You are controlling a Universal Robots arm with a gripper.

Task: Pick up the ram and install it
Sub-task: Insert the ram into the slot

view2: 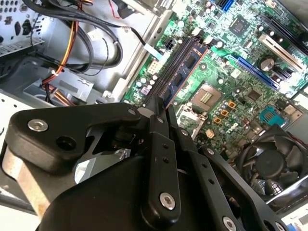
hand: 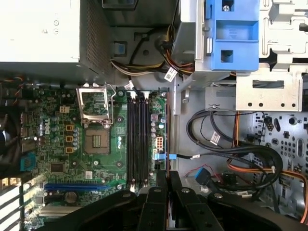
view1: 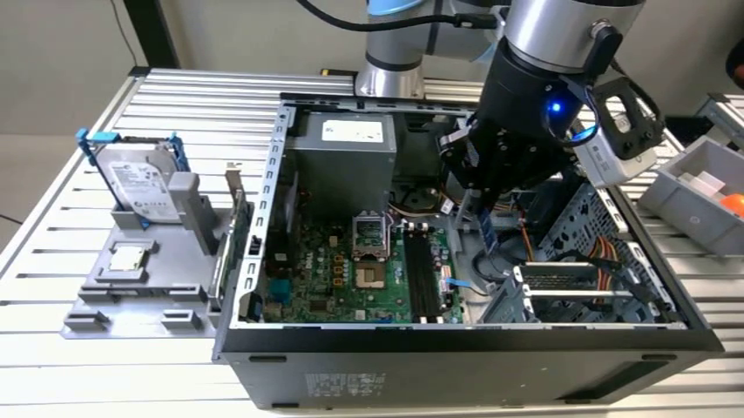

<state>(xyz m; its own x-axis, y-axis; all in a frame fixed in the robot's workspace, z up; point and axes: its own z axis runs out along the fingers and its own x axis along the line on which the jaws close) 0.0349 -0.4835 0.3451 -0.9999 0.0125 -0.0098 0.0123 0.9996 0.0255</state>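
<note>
**Ram in the grip, over the board**

Gripper (view1: pixel 482 202) is right of centre in the exterior view, down inside the open case (view1: pixel 348 348). Its fingers are pinched tight on the ram (view1: pixel 489 230). The stick hangs on edge above the motherboard (view1: pixel 326 279), near the black slots (view1: pixel 423 280) on the exterior view's right, not in one yet. In the first wrist view the ram (hand: pixel 167 130) shows edge-on beside the slots (hand: pixel 139 139).

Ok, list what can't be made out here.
- Lower end of the ram: second wrist view, hidden in the gripper.
- Face of the ram: first wrist view, seen edge-on.
- Gap from ram to board: exterior view, too small to judge.
</note>
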